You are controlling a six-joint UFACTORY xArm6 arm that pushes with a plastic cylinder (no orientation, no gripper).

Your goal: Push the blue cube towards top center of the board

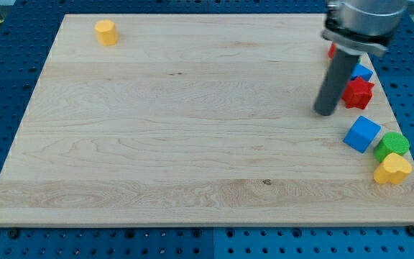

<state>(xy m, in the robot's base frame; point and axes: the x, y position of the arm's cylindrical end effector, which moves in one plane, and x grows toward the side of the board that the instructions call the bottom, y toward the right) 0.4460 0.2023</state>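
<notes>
Crowding the table's [192, 144] right edge, the blue cube [362, 134] sits below-right of my tip [325, 113]; open wood stretches leftward; no jaws visible.

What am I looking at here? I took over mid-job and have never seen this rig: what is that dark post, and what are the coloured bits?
One camera looks down at a wooden board. The dark post is the arm's rod; it holds nothing and only pushes. My tip rests near the view's right edge, up and left of the blue cube, not touching it. A red star-like block sits just right of the rod, with another blue block and a red one partly hidden behind it. A green block and yellow block lie lower right; another yellow block sits upper left.
</notes>
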